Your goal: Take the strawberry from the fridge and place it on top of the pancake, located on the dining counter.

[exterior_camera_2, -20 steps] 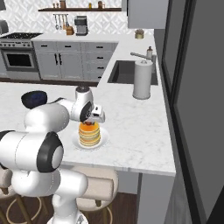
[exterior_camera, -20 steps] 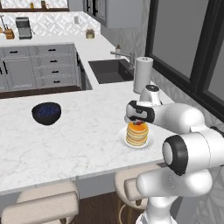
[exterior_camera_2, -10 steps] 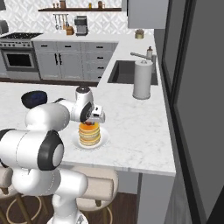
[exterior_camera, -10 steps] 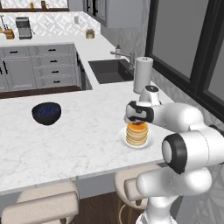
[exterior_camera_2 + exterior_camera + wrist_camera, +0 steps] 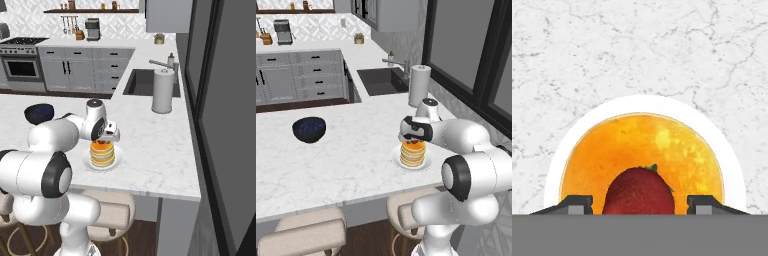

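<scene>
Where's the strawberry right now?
In the hand view the strawberry sits on the pancake, between the gripper fingertips with a gap on each side; the base views show it atop the stack, right of the dark bowl.

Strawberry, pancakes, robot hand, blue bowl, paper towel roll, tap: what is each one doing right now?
Strawberry: sitting on top of the pancake stack, between the fingertips with a gap on each side.
Pancake stack: piled on its white plate on the marble counter.
Gripper: open, hovering right over the pancakes.
Dark blue bowl: upright on the counter.
Paper towel roll: standing upright beside the sink.
Tap: no water seen.
</scene>
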Controlling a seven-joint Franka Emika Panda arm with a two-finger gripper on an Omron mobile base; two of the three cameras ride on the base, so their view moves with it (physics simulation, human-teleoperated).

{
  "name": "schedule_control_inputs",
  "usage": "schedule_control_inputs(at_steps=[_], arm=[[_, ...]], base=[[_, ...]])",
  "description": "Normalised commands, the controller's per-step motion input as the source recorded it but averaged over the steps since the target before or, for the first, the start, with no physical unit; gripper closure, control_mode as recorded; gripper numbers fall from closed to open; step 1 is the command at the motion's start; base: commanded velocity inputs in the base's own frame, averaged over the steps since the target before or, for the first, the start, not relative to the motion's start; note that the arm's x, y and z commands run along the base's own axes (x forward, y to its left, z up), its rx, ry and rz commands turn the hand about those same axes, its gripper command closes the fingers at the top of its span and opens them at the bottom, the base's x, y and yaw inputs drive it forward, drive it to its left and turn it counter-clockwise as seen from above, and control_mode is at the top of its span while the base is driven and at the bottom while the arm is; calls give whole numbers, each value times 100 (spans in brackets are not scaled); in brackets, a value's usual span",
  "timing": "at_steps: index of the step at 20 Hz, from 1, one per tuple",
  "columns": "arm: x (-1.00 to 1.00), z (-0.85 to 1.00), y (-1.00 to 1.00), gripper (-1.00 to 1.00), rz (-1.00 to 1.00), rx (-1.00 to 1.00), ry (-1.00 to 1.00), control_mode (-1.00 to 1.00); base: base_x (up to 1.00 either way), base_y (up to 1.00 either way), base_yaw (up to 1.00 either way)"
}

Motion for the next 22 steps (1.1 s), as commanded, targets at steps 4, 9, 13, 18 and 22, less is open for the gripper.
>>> schedule_control_inputs(at_steps=[4,9,13,18,22], arm=[[-2,0,0,-100,0,0,0,-100],[-39,1,0,-100,0,0,-6,-100],[-48,33,4,-100,0,0,-8,-100],[-61,89,2,-100,9,0,-17,-100],[-94,100,9,-100,10,-1,-28,-100]], base=[[0,0,0],[0,0,0],[0,0,0],[0,0,0],[0,0,0]])
